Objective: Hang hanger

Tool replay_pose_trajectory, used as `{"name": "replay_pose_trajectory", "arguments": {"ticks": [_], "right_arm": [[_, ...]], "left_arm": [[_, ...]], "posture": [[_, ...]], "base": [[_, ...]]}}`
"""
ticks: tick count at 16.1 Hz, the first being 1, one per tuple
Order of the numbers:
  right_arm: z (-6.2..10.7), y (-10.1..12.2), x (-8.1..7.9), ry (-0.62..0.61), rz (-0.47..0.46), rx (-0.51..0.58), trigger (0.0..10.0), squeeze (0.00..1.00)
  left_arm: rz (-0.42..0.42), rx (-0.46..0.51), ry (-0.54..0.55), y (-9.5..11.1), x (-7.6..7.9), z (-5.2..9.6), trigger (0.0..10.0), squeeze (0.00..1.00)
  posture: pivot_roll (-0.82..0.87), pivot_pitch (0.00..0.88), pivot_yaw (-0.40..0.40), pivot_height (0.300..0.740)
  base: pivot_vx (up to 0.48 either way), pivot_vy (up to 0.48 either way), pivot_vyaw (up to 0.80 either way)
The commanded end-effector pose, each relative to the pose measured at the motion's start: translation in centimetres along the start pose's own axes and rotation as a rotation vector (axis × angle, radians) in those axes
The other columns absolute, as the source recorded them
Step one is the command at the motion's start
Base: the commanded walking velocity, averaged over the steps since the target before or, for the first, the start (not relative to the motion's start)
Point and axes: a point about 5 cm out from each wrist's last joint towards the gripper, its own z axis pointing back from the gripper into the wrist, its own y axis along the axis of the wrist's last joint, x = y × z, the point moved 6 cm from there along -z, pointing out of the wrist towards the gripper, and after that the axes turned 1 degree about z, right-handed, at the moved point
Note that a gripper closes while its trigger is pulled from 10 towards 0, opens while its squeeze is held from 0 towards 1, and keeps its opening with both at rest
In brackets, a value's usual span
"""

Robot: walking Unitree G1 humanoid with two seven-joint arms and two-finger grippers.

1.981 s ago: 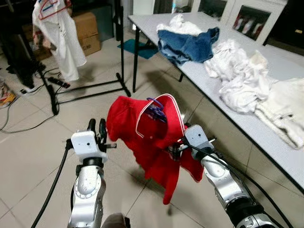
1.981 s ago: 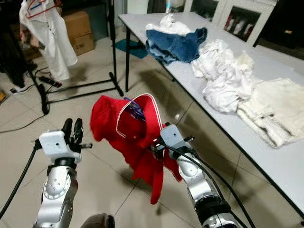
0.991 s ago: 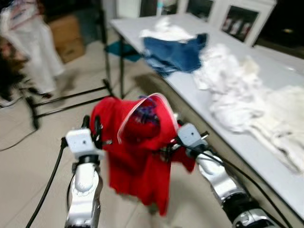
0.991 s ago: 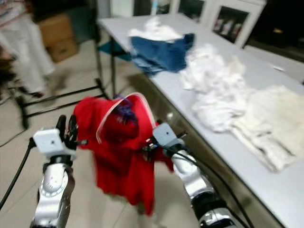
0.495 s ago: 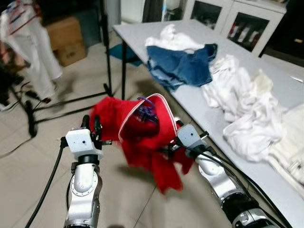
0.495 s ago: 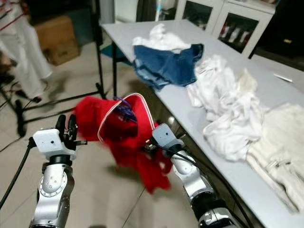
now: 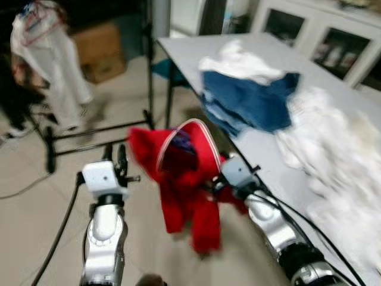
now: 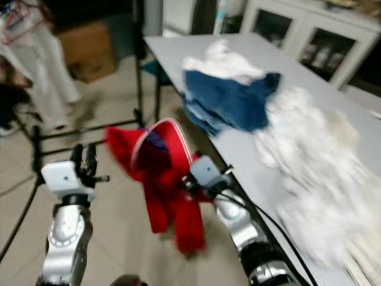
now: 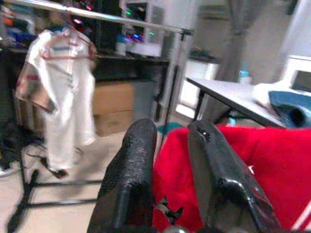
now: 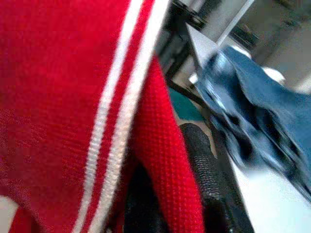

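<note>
1. Hanging at the centre of the left eye view: red shirt, white-striped collar edge, draped on a purple hanger seen inside the neck opening. Right gripper sits at the garment's 3 o'clock edge, cloth covering its fingertips; whether they are parted or closed cannot be told here. Left gripper stands at the shirt's 9 o'clock, close beside the fabric, fingers upright with a narrow gap, holding nothing. Grey table at 1 o'clock carries blue jeans and white laundry. White garment hangs on a black clothes rack at 10 o'clock. View blurred.

2. Right eye view: same scene; cardboard box at 11 o'clock on the tiled floor.

3. Left wrist view: two black fingers slightly apart, red fabric just beyond them; the rack's rail across the scene.

4. Right wrist view: red knit with two white stripes lying over one black finger; grip state cannot be told.
</note>
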Motion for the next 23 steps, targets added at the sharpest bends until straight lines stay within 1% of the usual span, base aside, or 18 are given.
{"name": "replay_pose_trajectory", "arguments": {"ticks": [1,2,8,10,11,13,15,23], "right_arm": [[0.02,0.69,1.54,-0.044,-0.022,0.039,10.0,0.0],[0.02,0.65,1.68,-0.051,-0.047,0.037,10.0,0.0],[0.05,0.8,1.81,-0.051,0.008,0.044,10.0,0.0],[0.06,1.04,1.69,-0.046,0.017,0.055,10.0,0.0],[0.06,1.02,1.69,-0.048,0.003,0.055,10.0,0.0],[-0.02,0.84,1.95,-0.062,-0.055,0.045,10.0,0.0],[-0.07,0.91,2.0,-0.062,-0.039,0.046,10.0,0.0],[-0.3,1.23,2.04,-0.067,-0.051,0.057,10.0,0.0]], "left_arm": [[0.014,-0.001,-0.028,-0.01,1.16,0.09,10.0,0.0],[0.014,-0.001,-0.029,-0.01,1.17,0.1,10.0,0.0],[0.016,-0.003,-0.033,-0.02,1.32,0.07,10.0,0.0],[0.016,-0.002,-0.033,-0.01,1.33,0.06,10.0,0.0],[0.015,-0.002,-0.034,0.0,1.34,0.06,10.0,0.0],[0.014,-0.003,-0.035,-0.02,1.32,0.01,10.0,0.0],[0.014,-0.003,-0.036,-0.03,1.29,-0.04,10.0,0.0],[0.009,0.002,-0.041,0.08,1.25,-0.37,10.0,0.0]], "posture": [[0.22,0.002,-0.066,0.74],[0.22,0.002,-0.066,0.74],[0.21,0.001,-0.066,0.74],[0.21,0.001,-0.066,0.74],[0.21,0.001,-0.066,0.74],[0.22,0.001,-0.062,0.74],[0.21,0.0,-0.061,0.74],[0.22,0.0,-0.054,0.74]], "base": [[0.416,0.0,0.0],[0.416,0.0,0.0],[0.416,0.12,0.0],[0.416,0.12,0.8],[0.416,0.0,0.8],[0.412,0.122,0.0],[0.414,0.24,0.0],[0.41,0.0,0.0]]}}
